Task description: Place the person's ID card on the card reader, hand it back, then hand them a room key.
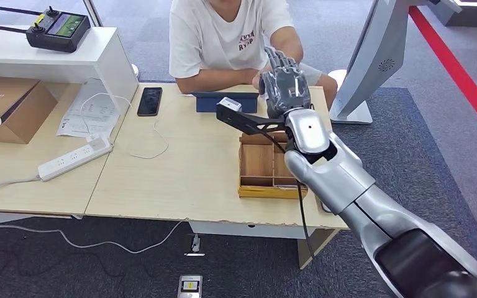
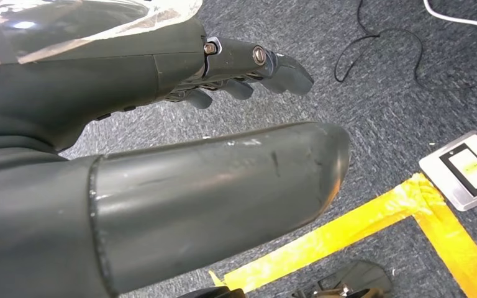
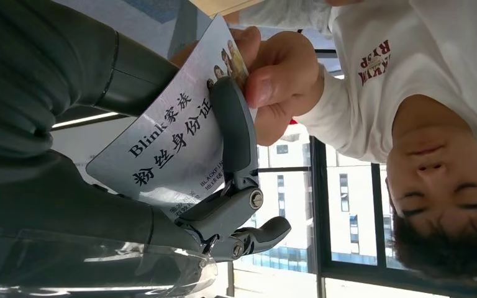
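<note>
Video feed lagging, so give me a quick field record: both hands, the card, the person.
right hand: raised toward the person, gripping the ID card
ID card: also pinched by the person's hand
left hand: hanging over the carpet, holding nothing, fingers apart
person: seated behind the table
wooden tray: on table under right arm

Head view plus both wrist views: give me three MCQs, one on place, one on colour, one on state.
1. Where does the black smartphone lie?
A. on the light wooden table
B. in the wooden divided tray
C. on the floor

2. What colour is the seated person's T-shirt?
A. red
B. white
C. black

3. What does the right hand hold?
A. nothing
B. a cable
C. the printed ID card

Key: 1 A, the phone lies flat on the tabletop; 2 B, the shirt is white; 3 C, its fingers clamp the card, which the person's hand also pinches.
</note>
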